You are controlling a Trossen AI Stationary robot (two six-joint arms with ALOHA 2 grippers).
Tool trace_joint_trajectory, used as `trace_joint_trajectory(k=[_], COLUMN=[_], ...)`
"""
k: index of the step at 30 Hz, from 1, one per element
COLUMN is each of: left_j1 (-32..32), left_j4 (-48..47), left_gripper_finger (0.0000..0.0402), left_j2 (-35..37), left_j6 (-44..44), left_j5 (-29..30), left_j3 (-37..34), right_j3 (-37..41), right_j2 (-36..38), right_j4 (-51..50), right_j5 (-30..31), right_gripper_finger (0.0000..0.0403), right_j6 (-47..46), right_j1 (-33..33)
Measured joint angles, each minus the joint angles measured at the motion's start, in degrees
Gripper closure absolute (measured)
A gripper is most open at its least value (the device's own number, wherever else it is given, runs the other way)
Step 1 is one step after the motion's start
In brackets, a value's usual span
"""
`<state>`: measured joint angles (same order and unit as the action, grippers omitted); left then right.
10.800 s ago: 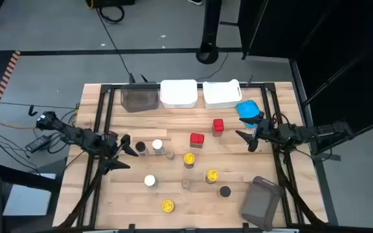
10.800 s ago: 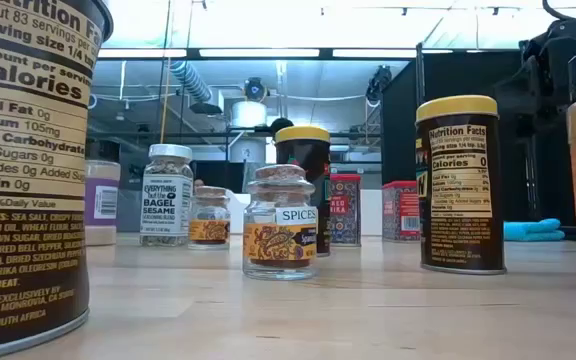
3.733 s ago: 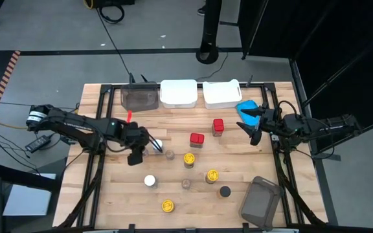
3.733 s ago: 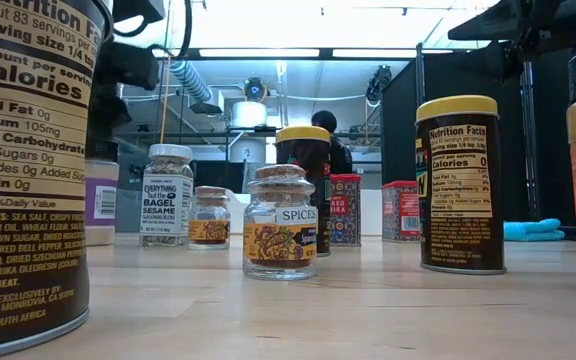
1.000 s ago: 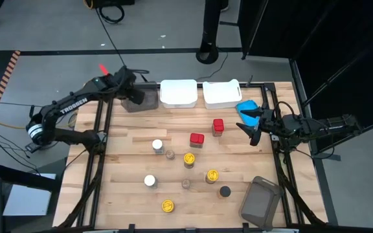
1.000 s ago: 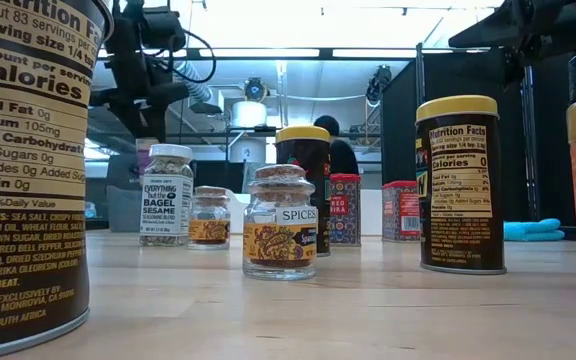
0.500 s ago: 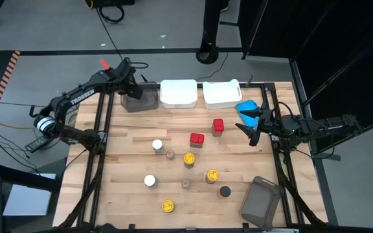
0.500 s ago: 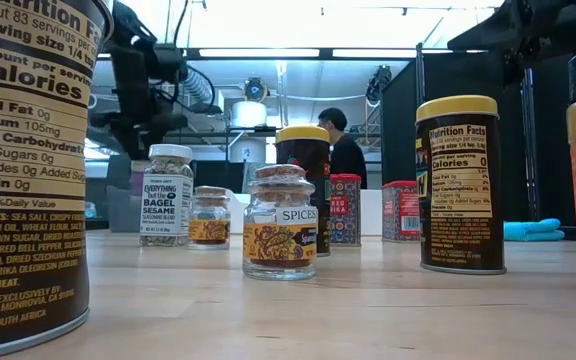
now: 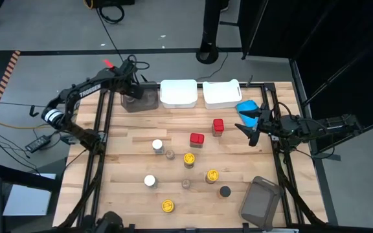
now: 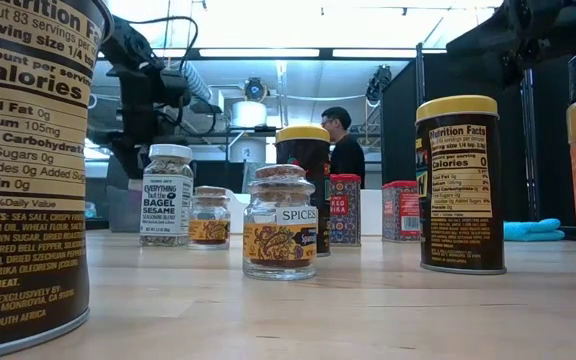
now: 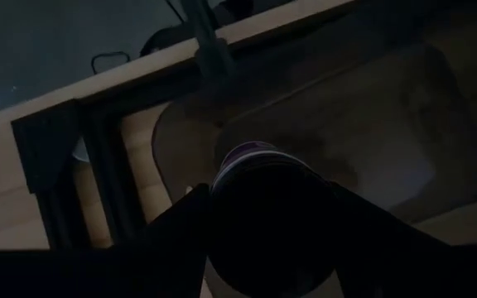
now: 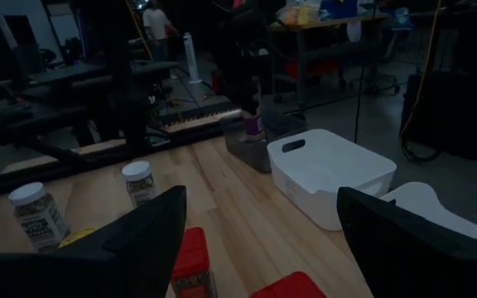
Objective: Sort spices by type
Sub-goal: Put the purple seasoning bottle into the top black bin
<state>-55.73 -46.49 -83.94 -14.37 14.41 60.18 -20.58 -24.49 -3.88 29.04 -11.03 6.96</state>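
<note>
Hanging over the grey translucent bin [image 9: 139, 98], a small purple-labelled spice jar [image 11: 265, 217] is being released by the left gripper [image 9: 129, 88] for sorting, while the right gripper [image 9: 250, 128] is parked agape near the table's right edge

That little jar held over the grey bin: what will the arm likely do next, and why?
Probably finish letting it go. The left gripper is already opening around the dark-capped jar, hanging directly above the grey bin, so only the release seems left.

Spice jars [image 10: 280, 222] on wooden table [image 10: 368, 300], dark arm [image 10: 143, 95] behind, person [image 10: 343, 145] in background
</note>
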Motion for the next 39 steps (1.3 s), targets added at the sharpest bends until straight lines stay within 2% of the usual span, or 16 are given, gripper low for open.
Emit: trace_joint_trajectory(k=[9, 19, 23, 32, 39], left_j1=[-0.6, -0.6, -0.6, -0.6, -0.6], left_j4=[0.9, 1.4, 1.5, 2.1, 2.0], left_gripper_finger=[0.0201, 0.0129, 0.0111, 0.0106, 0.0105], left_j2=[-1.2, -1.2, -1.2, -1.2, -1.2], left_j6=[0.7, 1.0, 2.3, 3.5, 5.6], left_j5=[-1.1, -1.6, -2.3, -2.9, -0.2], left_j3=[0.0, 0.0, 0.0, 0.0, 0.0], right_j3=[0.0, 0.0, 0.0, 0.0, 0.0], right_j2=[0.0, 0.0, 0.0, 0.0, 0.0], right_j4=[0.0, 0.0, 0.0, 0.0, 0.0], right_j5=[0.0, 0.0, 0.0, 0.0, 0.0], right_gripper_finger=[0.0082, 0.0082, 0.0082, 0.0082, 0.0082], right_j6=[0.0, 0.0, 0.0, 0.0, 0.0], right_j1=[0.0, 0.0, 0.0, 0.0, 0.0])
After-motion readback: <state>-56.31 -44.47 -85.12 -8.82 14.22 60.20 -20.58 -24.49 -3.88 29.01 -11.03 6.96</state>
